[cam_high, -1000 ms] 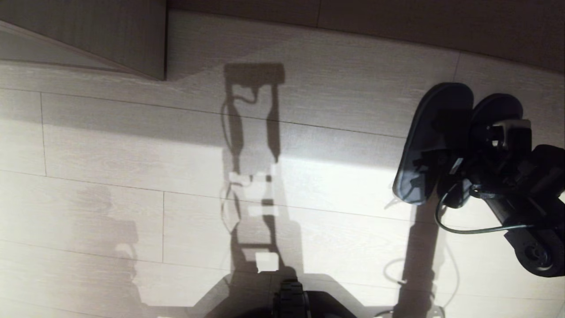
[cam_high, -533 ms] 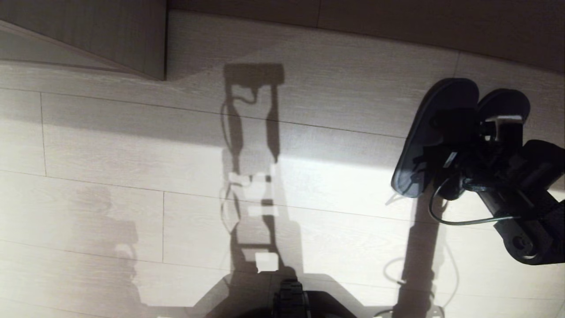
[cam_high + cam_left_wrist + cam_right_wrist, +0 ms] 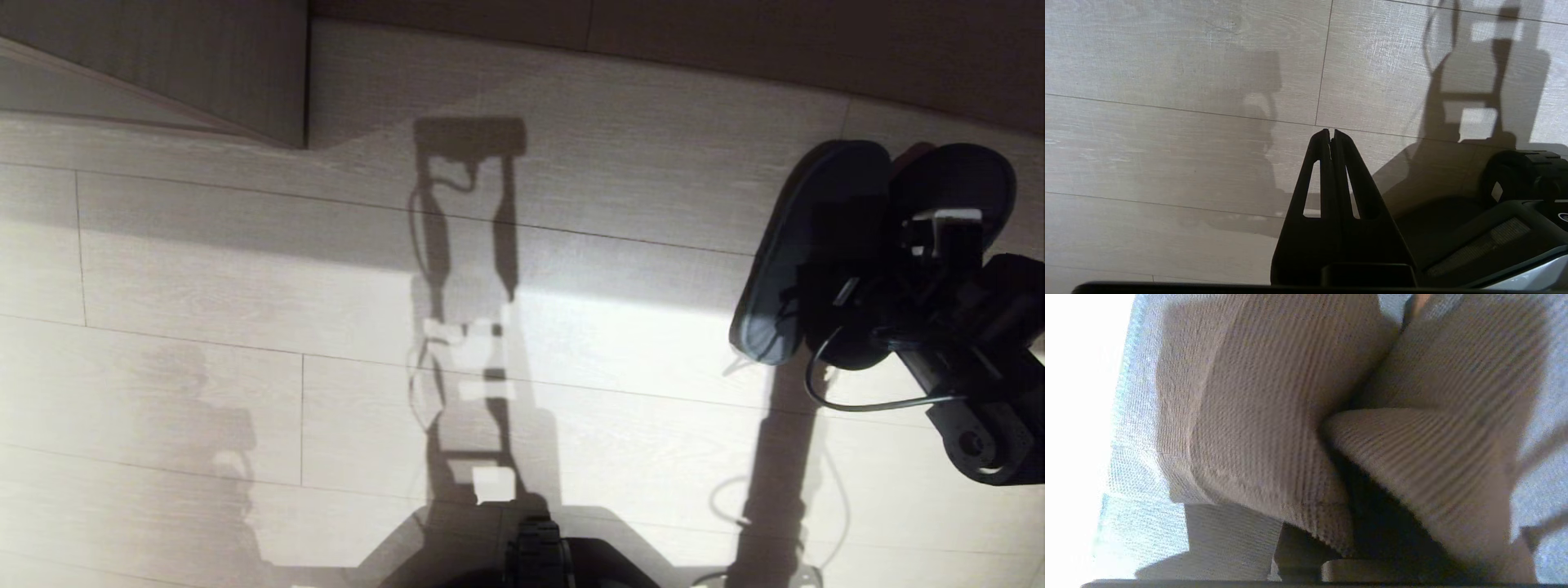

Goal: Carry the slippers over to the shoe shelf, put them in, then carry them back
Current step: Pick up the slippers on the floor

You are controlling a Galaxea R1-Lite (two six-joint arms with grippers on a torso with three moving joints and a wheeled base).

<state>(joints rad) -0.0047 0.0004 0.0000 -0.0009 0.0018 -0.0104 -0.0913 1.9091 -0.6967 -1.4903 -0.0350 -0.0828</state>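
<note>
Gripping the pair of flat dark grey slide slippers [image 3: 824, 245] by their wide ribbed toe bands [image 3: 1298, 416], our right claw [image 3: 886, 273] sits at the right edge of the head view, its fingers clenched and pinching the two bands together where they meet. We see the slippers lying side by side, touching, blue-grey insoles up, on the pale wood-grain plank floor [image 3: 245, 286], half in shadow. A black cable [image 3: 865, 404] loops down from the right arm. Our left claw [image 3: 1331, 136] hangs parked over bare floor, its two black fingers pressed tip to tip and holding nothing. Well apart, at the far left corner, we see a dark grey-brown wood-grain panel [image 3: 204, 65] standing on the floor.
</note>
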